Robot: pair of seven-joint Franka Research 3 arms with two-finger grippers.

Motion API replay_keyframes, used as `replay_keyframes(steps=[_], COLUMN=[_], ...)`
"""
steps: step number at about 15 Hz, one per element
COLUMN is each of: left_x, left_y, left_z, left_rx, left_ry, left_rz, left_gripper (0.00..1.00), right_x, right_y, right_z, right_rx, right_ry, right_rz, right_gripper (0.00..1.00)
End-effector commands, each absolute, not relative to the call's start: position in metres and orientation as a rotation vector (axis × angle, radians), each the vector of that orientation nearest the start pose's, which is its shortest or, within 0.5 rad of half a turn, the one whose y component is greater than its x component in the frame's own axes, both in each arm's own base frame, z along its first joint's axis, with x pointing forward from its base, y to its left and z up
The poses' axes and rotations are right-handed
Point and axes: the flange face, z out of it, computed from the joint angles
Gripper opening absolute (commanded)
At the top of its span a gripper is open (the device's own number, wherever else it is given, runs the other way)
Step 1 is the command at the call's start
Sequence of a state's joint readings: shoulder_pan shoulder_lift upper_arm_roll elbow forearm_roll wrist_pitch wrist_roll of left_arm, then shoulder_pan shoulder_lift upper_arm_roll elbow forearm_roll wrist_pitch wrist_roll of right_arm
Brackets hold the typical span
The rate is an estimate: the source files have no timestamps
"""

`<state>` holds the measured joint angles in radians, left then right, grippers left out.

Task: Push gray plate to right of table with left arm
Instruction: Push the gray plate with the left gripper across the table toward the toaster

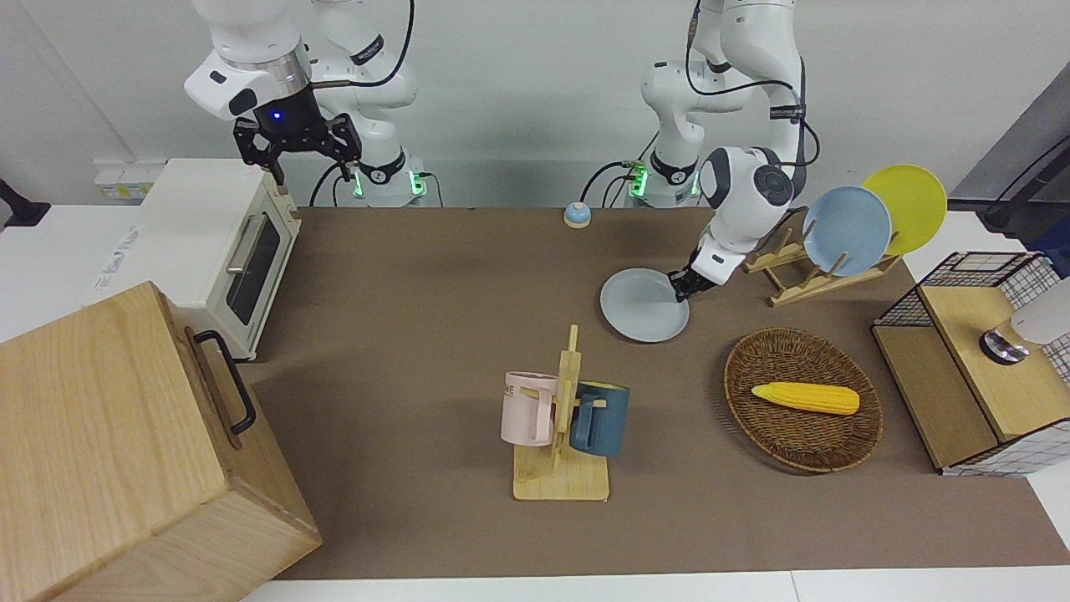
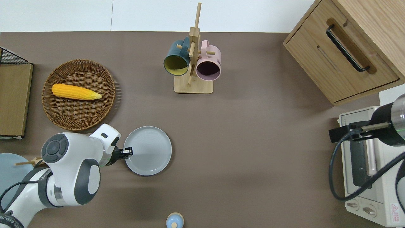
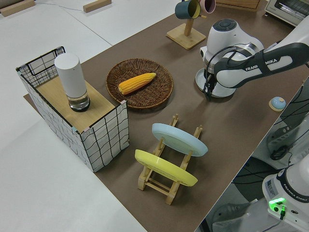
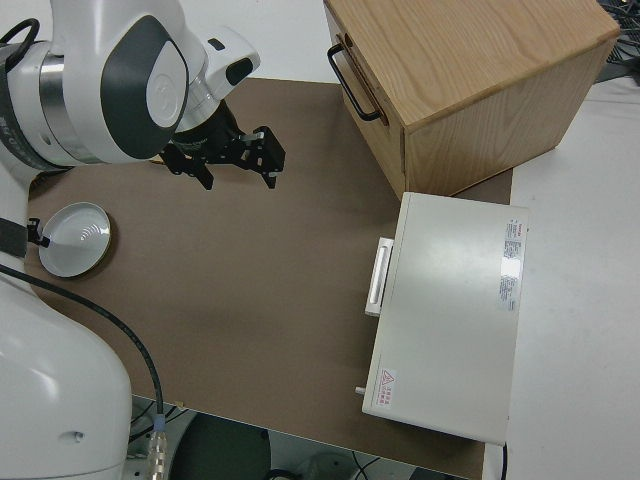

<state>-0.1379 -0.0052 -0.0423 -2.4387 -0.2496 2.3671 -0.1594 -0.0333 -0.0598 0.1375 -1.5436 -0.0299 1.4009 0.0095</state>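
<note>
Left tool (image 2: 128,152) touches gray plate (image 2: 148,150) rim at its left-arm edge, plate mid-surface (image 2: 253,142) nearer robots than mug rack (image 2: 193,63); fingers nearly shut. Risk: tool rides over low rim, plate stays. Right arm parked

Front camera faces the robots across the counter (image 1: 435,351); overhead looks straight down; both share the mug rack (image 1: 562,435).

Brown-covered table (image 2: 253,142) carries: gray plate (image 2: 152,155), wicker basket (image 2: 79,117), mug rack (image 2: 193,87), plate rack (image 1: 807,280), small bell (image 2: 174,221), wooden cabinet (image 2: 345,47), toaster oven (image 1: 221,251), wire-sided shelf unit (image 1: 970,376).
</note>
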Motion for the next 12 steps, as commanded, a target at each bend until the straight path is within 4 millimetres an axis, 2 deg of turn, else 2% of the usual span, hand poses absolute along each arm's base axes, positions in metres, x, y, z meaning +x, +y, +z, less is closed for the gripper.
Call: replay_keyframes(steps=[1,7,12], left_x=[0.456,0.452,0.445], left_y=[-0.111,-0.137,-0.173], left_z=[0.283,0.285,0.284], left_rx=[-3.279,-3.291,-3.288], left_ry=[-0.285,-0.309,-0.327], left_rz=[0.193,0.185,0.170], left_gripper=[0.00,0.00,0.00], right_x=[0.511,0.511,0.511], right_y=[0.050,0.050,0.050], right_z=[0.659,0.659,0.659], right_rx=[-3.188,-3.188,-3.190], right_ry=[-0.147,-0.147,-0.146], right_rz=[0.137,0.137,0.137], right_gripper=[0.996,0.996,0.996])
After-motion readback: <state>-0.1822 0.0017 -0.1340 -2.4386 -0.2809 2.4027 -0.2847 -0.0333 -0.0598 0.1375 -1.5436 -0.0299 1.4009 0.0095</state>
